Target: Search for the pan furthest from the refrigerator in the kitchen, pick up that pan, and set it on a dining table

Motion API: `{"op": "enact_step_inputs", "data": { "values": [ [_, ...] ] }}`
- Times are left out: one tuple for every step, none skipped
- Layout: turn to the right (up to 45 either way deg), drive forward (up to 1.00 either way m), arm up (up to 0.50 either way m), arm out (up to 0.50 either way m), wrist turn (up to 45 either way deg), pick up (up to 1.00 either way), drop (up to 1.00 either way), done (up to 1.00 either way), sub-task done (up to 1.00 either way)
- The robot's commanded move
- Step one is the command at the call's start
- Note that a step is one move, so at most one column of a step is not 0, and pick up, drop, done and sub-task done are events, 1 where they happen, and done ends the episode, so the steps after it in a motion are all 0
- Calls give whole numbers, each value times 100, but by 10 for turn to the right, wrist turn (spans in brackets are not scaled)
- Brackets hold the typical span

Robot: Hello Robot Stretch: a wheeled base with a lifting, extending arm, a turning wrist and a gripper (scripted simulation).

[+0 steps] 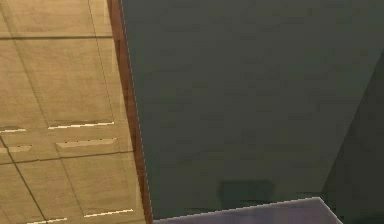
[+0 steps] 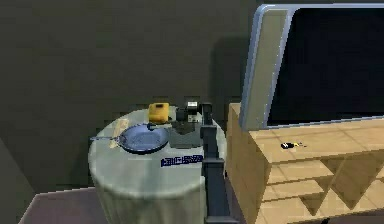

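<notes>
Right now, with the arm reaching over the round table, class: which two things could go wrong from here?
1. The jaws appear close to a yellow object and a blue round dish on the round table; a sideways move might knock either off.
2. The arm rises right beside the wooden stand carrying the television; turning the base could swing it into that corner.

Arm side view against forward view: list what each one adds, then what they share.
Arm side view: a round table bearing a blue dish and a yellow thing, the arm with its gripper, and a television on a wooden stand. Forward view: a panelled wooden cabinet. Shared: the dark green wall.
</notes>
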Motion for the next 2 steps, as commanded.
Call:
{"op": "enact_step_inputs", "data": {
  "values": [
    [0,0,0,-8,0,0,0,0,0],
    [0,0,0,0,0,0,0,100,0]
  ]
}}
